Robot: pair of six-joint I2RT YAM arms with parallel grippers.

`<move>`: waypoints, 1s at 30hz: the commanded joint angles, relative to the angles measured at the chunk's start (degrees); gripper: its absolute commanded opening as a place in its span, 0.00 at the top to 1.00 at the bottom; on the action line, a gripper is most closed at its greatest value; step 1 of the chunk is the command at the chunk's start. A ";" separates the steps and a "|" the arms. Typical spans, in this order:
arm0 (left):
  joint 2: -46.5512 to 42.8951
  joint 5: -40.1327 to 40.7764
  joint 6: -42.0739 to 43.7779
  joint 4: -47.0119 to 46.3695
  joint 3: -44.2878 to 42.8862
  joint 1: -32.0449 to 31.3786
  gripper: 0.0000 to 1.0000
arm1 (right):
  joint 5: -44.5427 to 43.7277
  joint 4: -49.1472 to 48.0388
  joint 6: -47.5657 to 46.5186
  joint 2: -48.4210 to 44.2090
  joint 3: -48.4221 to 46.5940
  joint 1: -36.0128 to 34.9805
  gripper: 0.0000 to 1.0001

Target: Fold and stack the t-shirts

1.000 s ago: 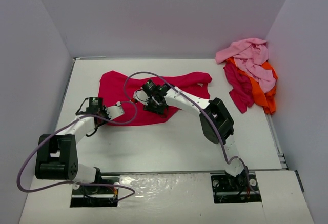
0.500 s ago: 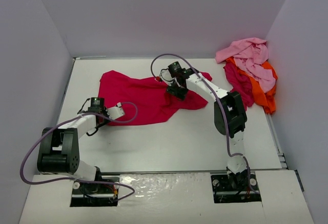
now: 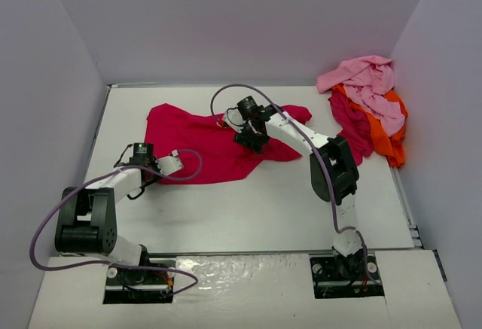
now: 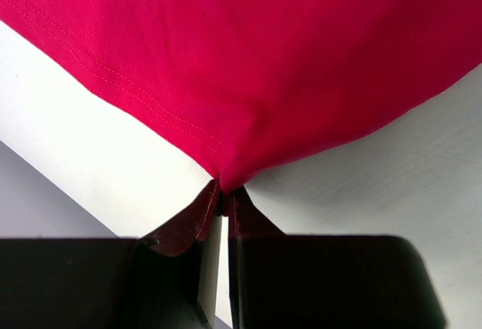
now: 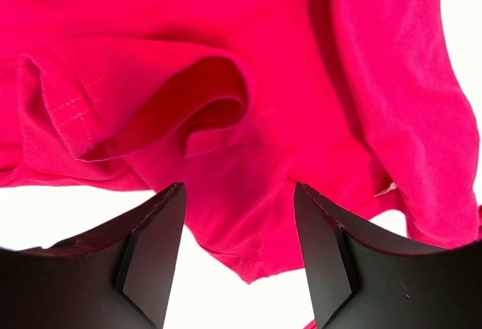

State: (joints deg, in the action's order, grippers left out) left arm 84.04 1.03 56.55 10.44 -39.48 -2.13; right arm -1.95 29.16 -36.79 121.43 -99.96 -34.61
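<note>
A white table (image 3: pixel 226 216) fills the middle. Boxing it in, all plain pale lavender: back wall (image 3: pixel 241 20) at 12 o'clock, left wall (image 3: pixel 45 118) at 9, right wall (image 3: pixel 444 156) at 3. Light is soft and even.

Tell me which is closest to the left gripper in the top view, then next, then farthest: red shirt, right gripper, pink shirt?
1. red shirt: its near-left corner is pinched in the left gripper.
2. right gripper: open over the shirt's right part.
3. pink shirt: far right, at the back.
</note>
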 commanded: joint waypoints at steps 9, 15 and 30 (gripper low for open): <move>-0.46 0.99 0.66 -1.47 -0.68 0.46 1.00 | 2.91 -0.86 2.08 1.62 -1.20 -2.22 0.45; -0.64 0.91 0.40 -1.38 -0.67 0.46 1.00 | 2.81 -0.94 2.60 3.95 -2.39 -3.63 0.46; -0.63 0.99 0.72 -2.26 0.11 0.55 1.00 | -1.39 -1.47 3.54 5.52 -3.93 -3.77 0.50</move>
State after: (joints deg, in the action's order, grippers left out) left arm 84.25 1.55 56.62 9.91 -38.65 -2.11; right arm -0.69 28.17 -34.17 128.27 -101.69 -38.68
